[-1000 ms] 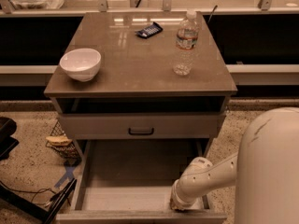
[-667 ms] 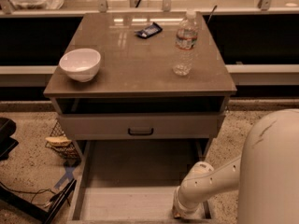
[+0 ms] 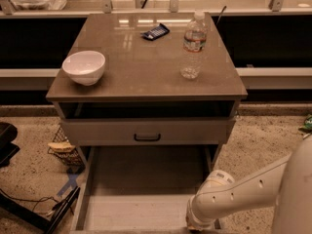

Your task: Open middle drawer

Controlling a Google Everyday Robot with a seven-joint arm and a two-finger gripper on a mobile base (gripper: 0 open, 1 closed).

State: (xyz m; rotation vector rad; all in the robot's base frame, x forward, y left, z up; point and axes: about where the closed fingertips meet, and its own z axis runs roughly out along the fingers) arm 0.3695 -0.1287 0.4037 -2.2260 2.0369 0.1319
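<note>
The middle drawer [image 3: 141, 179] is pulled far out toward the camera and shows its plain grey inside. Its front and handle are cut off at the bottom edge of the view. My gripper [image 3: 196, 224] is at the end of the white arm [image 3: 243, 191], low at the drawer's front right corner. Above it, another grey-beige drawer front [image 3: 97, 130] with a black loop handle [image 3: 147, 137] sits under the cabinet top, with a dark gap above it.
On the cabinet top [image 3: 146, 67] stand a white bowl [image 3: 84, 66], a clear water bottle [image 3: 193, 45] and a small dark packet [image 3: 155, 31]. A wire basket [image 3: 62, 147] and black gear with cables [image 3: 29, 208] are on the floor at left. A counter runs behind.
The arm's end has moved up a little near the drawer's right front corner. The open drawer has slid out a little further.
</note>
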